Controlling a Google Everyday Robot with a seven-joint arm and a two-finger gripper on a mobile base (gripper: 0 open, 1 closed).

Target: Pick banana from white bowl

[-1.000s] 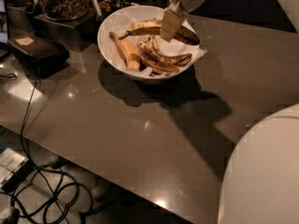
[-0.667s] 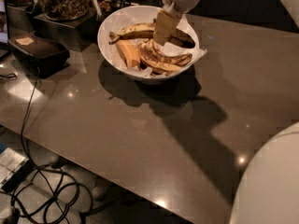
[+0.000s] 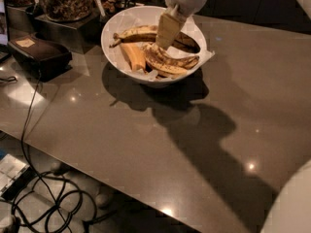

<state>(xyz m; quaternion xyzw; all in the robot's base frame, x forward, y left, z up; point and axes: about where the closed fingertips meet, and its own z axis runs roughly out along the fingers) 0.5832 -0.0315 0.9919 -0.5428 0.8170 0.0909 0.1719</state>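
The white bowl (image 3: 111,48) stands at the back of the brown table, lined with white paper. Several bananas lie in it. A speckled pale-yellow banana (image 3: 171,65) lies at the front right, and another speckled one (image 3: 134,33) lies along the back left. A smooth orange-yellow banana (image 3: 132,56) lies at the left. My gripper (image 3: 164,40) hangs from the white arm head, reaches down into the middle of the bowl, and ends just above the front speckled banana. Whether it touches a banana is hidden.
A black box (image 3: 40,56) sits left of the bowl, with jars of nuts (image 3: 63,1) behind it. A thin cable (image 3: 28,111) runs over the table's left edge down to coiled cables (image 3: 46,205) on the floor. My white body (image 3: 294,205) fills the lower right corner.
My gripper has moved slightly left, from over the bowl's right part toward its middle. The speckled banana at the back has shifted left.
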